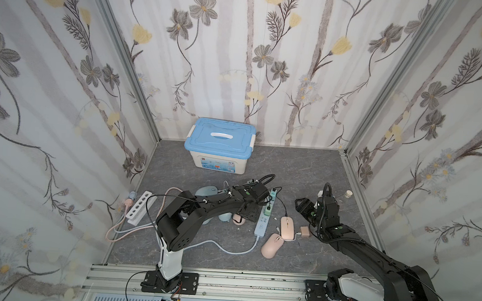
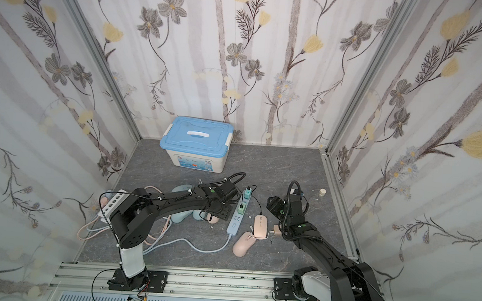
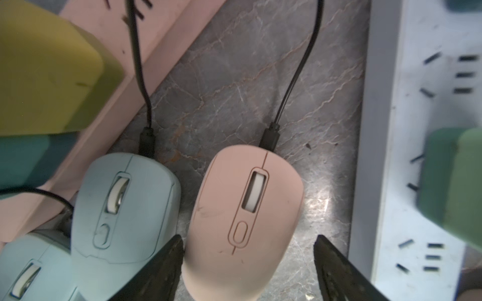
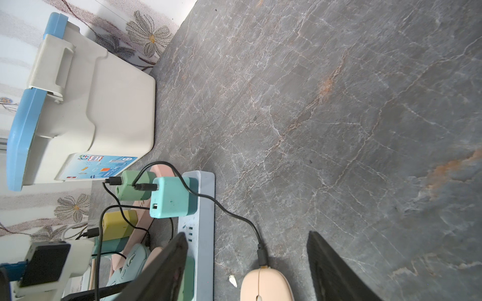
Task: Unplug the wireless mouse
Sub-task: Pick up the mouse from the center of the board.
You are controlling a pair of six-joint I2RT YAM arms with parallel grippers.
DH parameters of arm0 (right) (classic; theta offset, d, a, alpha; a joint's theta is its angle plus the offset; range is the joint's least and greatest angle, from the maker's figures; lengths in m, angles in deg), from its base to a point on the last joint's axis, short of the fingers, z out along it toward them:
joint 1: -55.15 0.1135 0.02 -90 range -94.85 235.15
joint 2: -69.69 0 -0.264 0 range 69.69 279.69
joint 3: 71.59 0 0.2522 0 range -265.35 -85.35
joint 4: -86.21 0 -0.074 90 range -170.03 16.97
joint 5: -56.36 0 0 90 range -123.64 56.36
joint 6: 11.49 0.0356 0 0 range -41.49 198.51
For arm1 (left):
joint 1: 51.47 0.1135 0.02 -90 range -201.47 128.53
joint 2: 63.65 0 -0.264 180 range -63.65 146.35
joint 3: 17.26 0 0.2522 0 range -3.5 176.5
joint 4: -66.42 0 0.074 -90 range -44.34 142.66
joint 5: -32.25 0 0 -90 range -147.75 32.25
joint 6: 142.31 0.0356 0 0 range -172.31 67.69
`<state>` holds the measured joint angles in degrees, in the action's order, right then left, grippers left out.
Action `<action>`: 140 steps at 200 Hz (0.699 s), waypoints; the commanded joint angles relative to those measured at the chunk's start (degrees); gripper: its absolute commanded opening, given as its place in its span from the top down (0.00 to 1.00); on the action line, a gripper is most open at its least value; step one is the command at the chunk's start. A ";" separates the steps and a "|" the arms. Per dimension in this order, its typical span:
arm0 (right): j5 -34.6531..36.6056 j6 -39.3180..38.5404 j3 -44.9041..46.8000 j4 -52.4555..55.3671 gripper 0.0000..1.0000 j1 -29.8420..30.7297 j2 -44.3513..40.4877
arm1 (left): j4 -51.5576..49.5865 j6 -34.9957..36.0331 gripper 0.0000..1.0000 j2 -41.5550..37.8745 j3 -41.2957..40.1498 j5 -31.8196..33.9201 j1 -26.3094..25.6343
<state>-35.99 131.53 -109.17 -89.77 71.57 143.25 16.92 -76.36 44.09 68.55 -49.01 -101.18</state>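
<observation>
Straddles mouse (image 3: 245, 203) with left claw (image 3: 249, 237) spread, right claw (image 4: 246, 234) likewise spread elsewhere. Lies plugged on the surface (image 3: 234, 91) beside the strip (image 3: 386, 182). May catch blue mouse (image 3: 125, 203) on closing, or drag mouse without freeing cable (image 3: 300, 65).

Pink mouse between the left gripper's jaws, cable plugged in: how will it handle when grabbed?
The pink mouse has a smooth, domed shell, so it may slip from the left gripper unless held low on its sides. It looks light and sits level: likely slides, not rolls. Its thin black cable looks floppy and should trail, then tug.
</observation>
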 commanded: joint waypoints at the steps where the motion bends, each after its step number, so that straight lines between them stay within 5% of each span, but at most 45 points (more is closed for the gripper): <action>1: 0.85 0.03 0.17 -1.98 0.27 0.00 0.03 | 0.81 -0.69 0.20 0.24 -1.07 -1.12 -0.03; 116: 0.59 0.29 0.95 -2.48 0.27 0.02 -0.64 | 0.59 -0.82 0.29 3.36 0.02 1.27 -1.17; 140: 0.50 0.16 0.92 -2.30 0.27 0.01 -1.04 | 0.83 -0.96 0.38 3.67 -1.03 1.38 -1.26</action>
<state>-36.01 131.55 -108.20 -90.18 71.57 142.57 18.34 -77.02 47.00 68.40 -48.75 -102.40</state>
